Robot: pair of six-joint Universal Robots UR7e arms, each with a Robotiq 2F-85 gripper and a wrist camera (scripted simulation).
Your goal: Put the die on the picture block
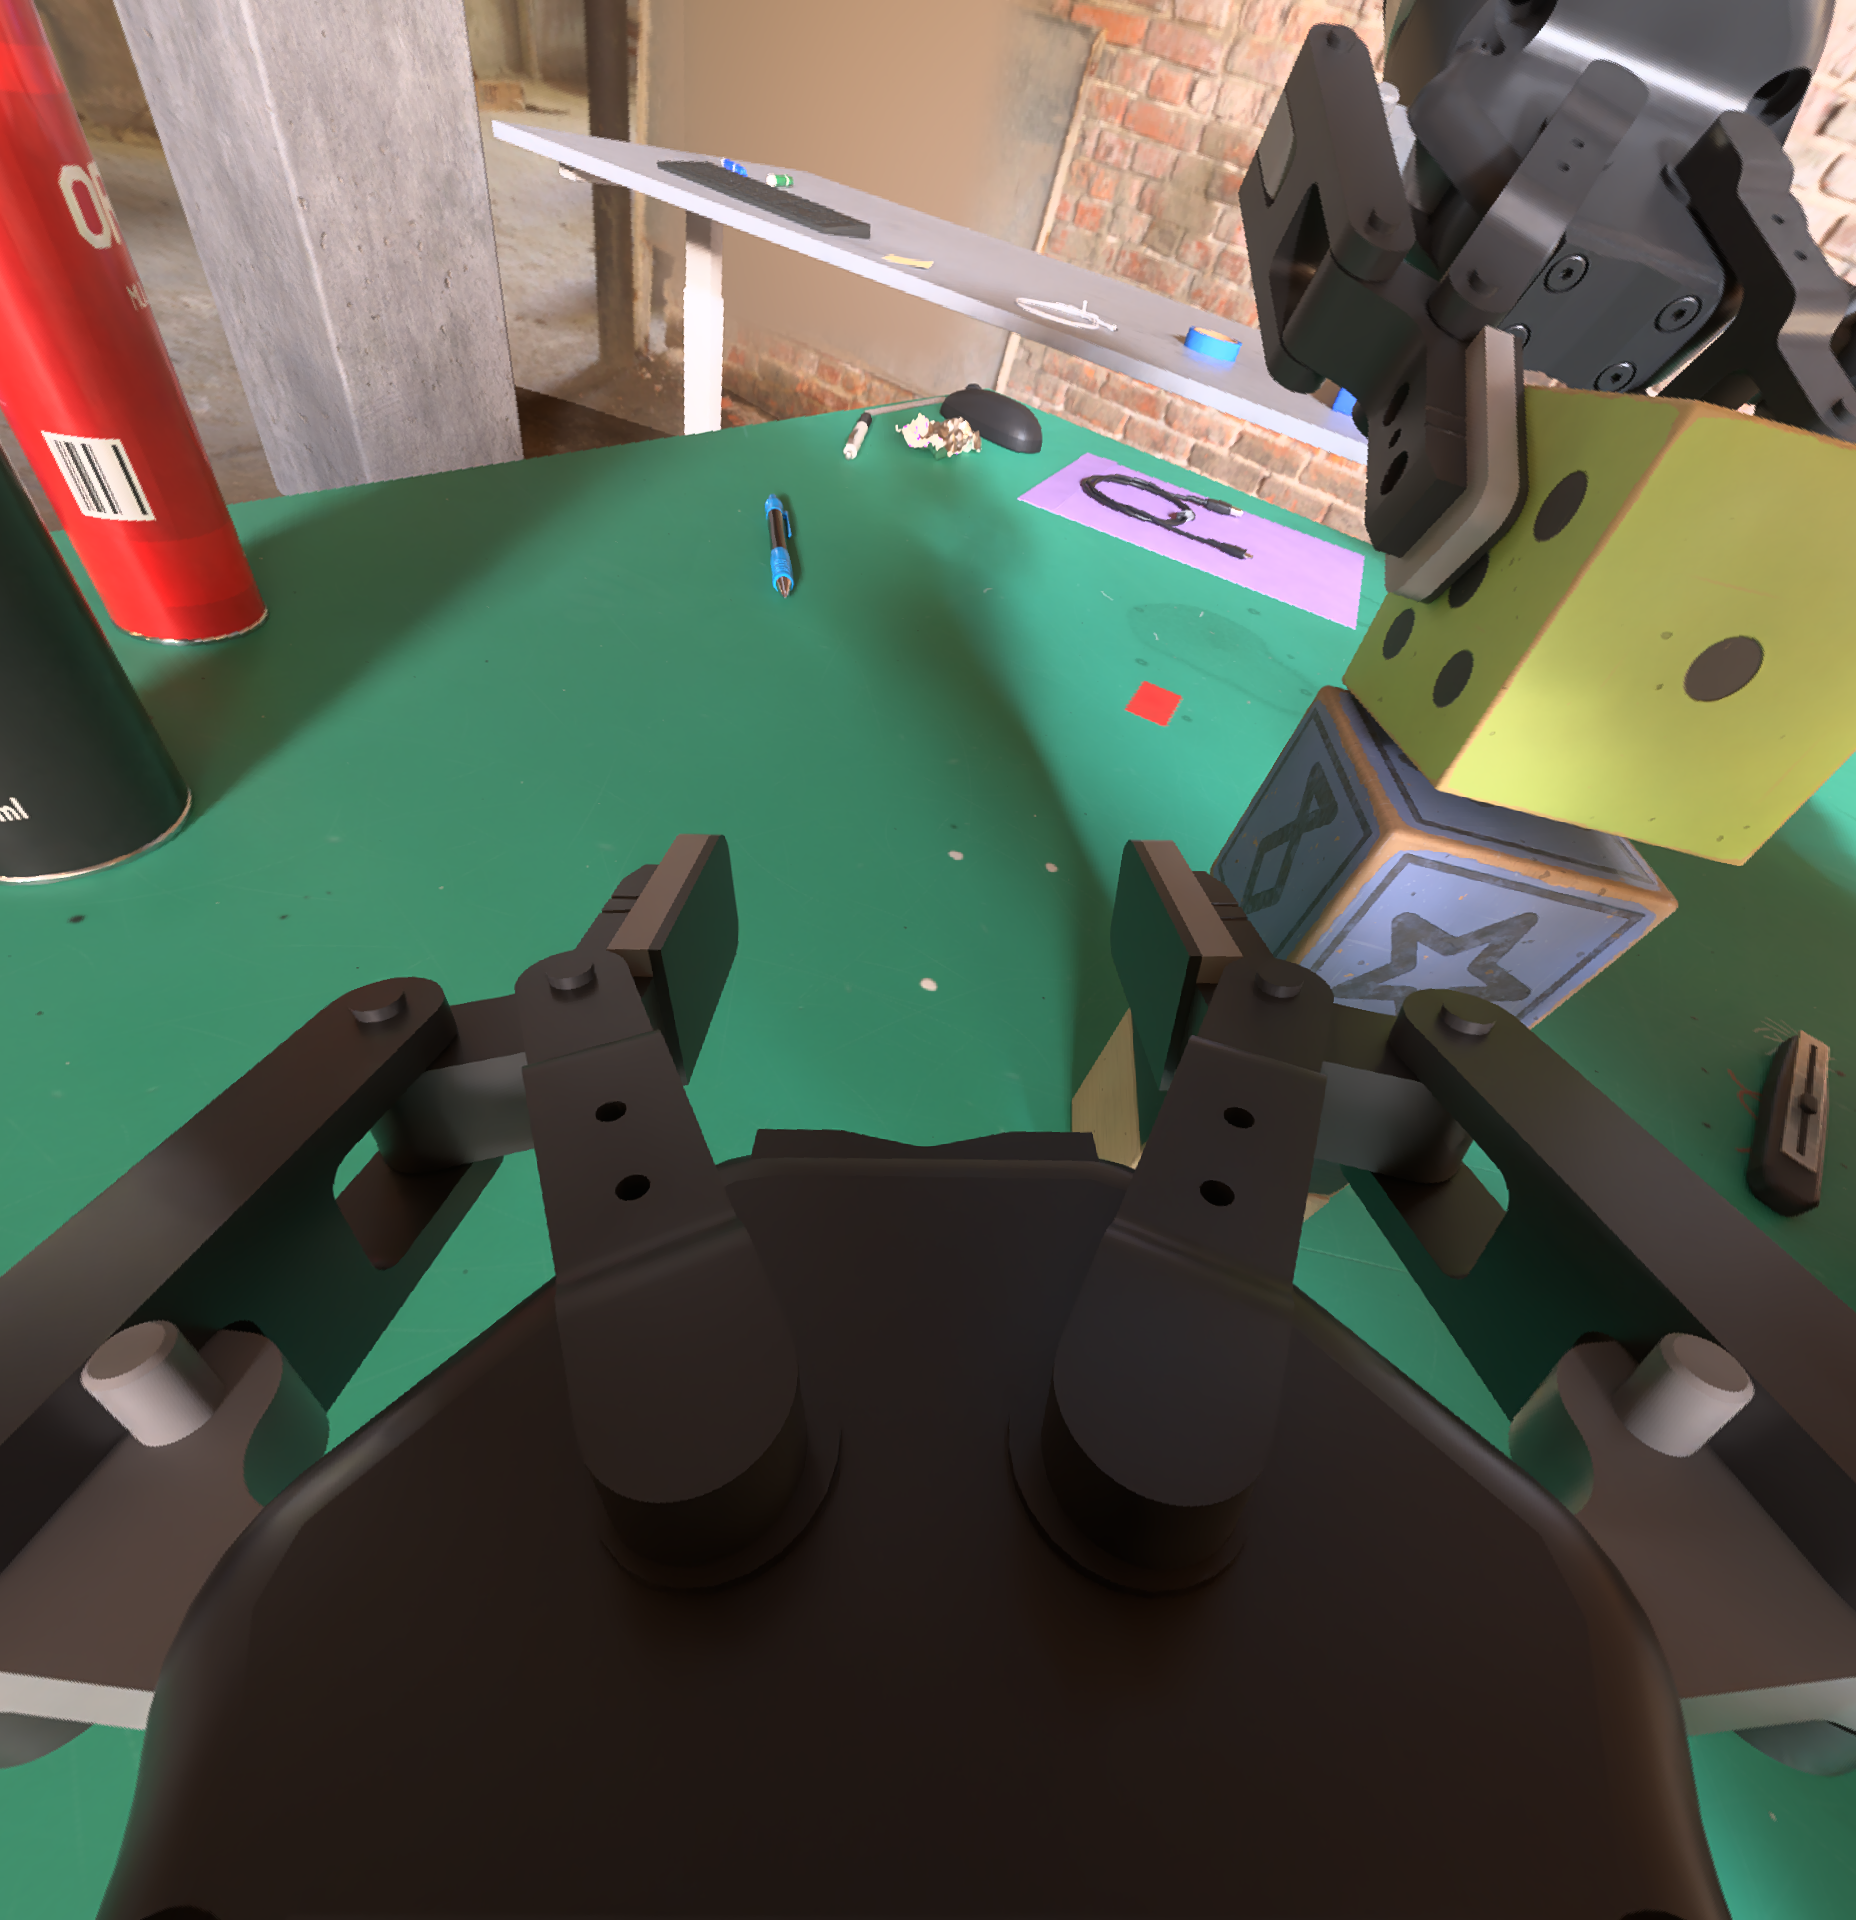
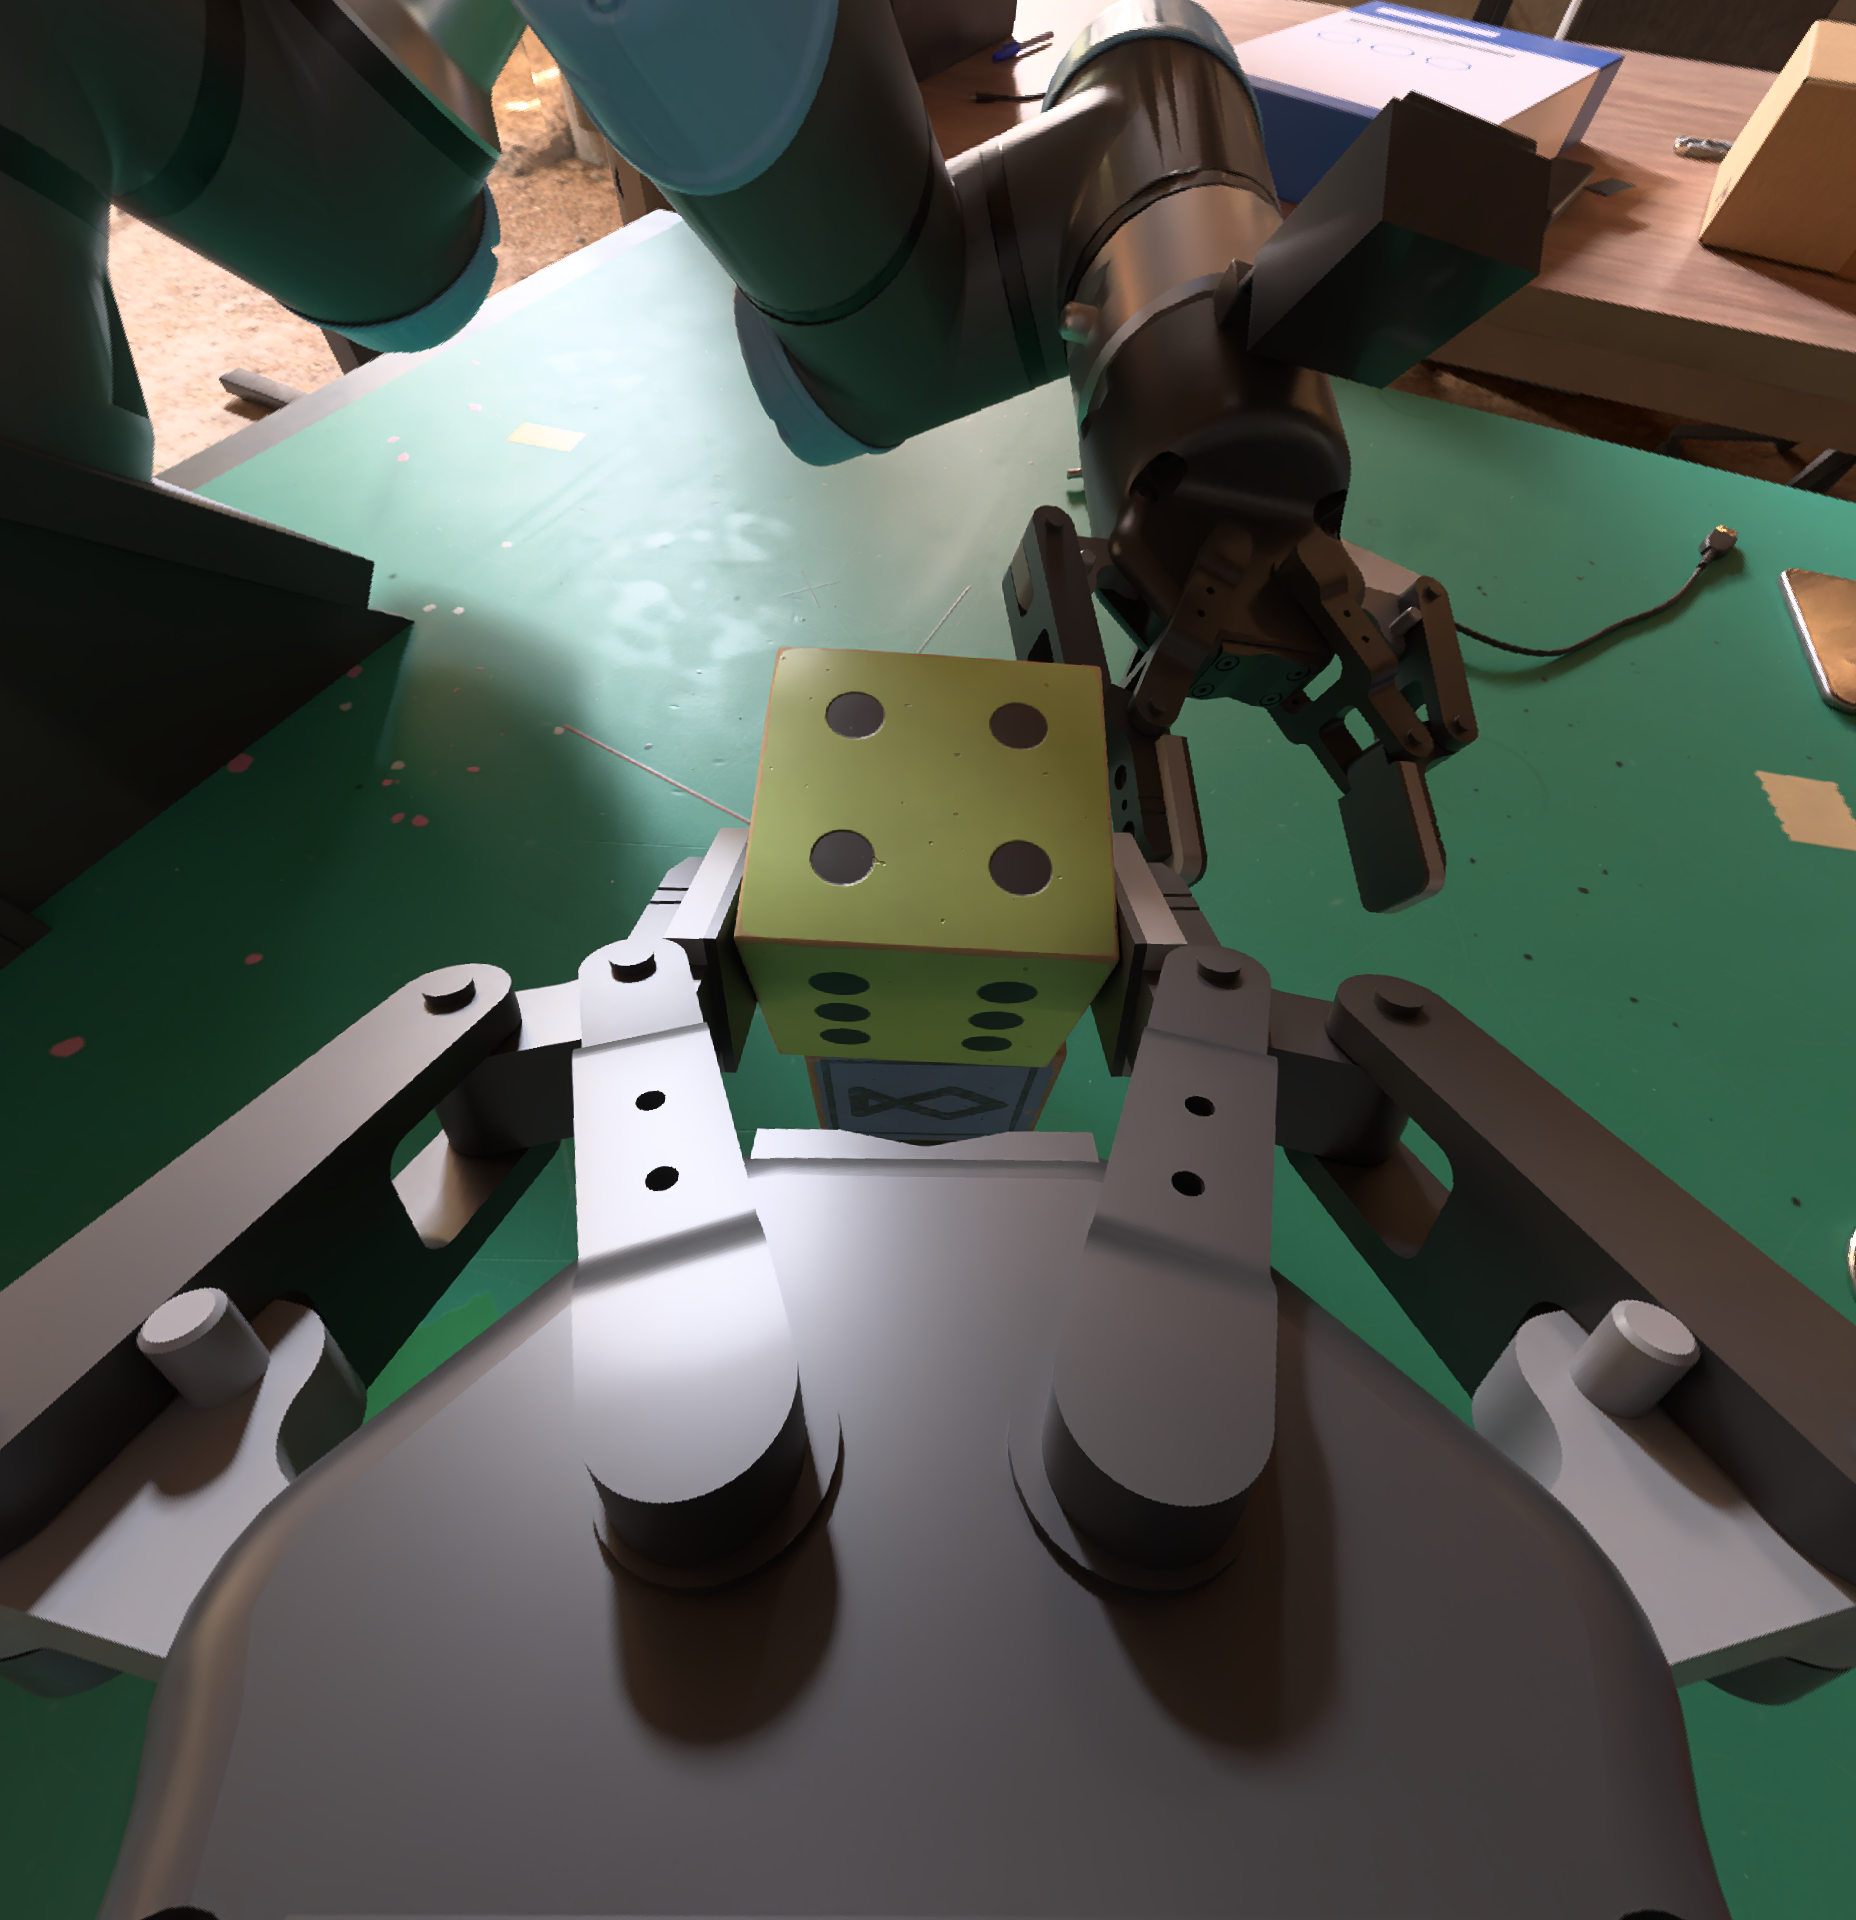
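A yellow-green die [image 1: 1630, 644] with dark pips is held between the fingers of my right gripper [image 2: 929, 904], which is shut on it. The die [image 2: 929, 810] sits directly over the blue picture block [image 2: 929, 1101], at or just above its top; I cannot tell if they touch. The block [image 1: 1423, 935] stands on the green table and shows a star and a fish-like shape. My left gripper [image 1: 924, 914] is open and empty, low over the table just left of the block. It also shows in the right wrist view [image 2: 1277, 831], beyond the die.
A red can [image 1: 103, 364] and a dark can [image 1: 41, 727] stand at the left. A blue pen [image 1: 778, 545], a purple sheet with a cable [image 1: 1194, 535], a red square [image 1: 1152, 703] and a small black object [image 1: 1791, 1122] lie on the table. A dark box [image 2: 124, 675] stands nearby.
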